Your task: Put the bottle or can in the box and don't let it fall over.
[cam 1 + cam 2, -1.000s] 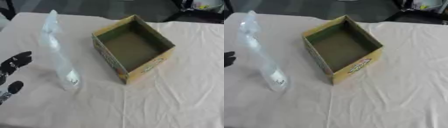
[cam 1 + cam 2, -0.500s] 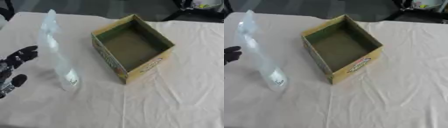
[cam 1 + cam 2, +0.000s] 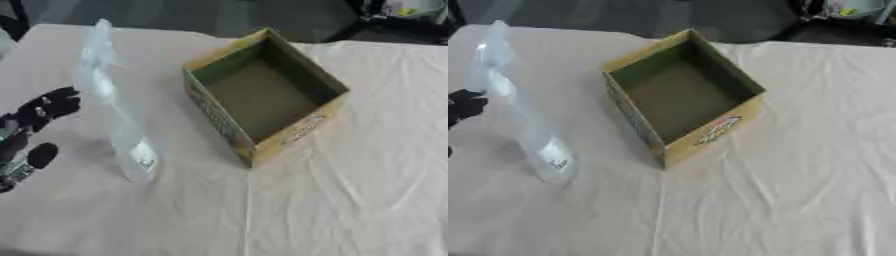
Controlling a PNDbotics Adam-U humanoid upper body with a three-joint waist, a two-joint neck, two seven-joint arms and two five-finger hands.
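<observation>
A tall clear plastic bottle [image 3: 114,110] stands upright on the white tablecloth, left of the box, with a small label near its base. The open cardboard box [image 3: 262,95], yellow outside and dark green inside, sits at the table's middle and holds nothing. My left hand [image 3: 35,125] comes in from the left edge, black, fingers spread and relaxed, open, a short way left of the bottle and not touching it. My right hand shows in neither view.
The white cloth-covered table [image 3: 350,200] stretches to the right and front of the box. Dark floor and some clutter [image 3: 402,10] lie beyond the far edge.
My left hand has moved up and right, closer to the bottle. Bottle and box stay where they were.
</observation>
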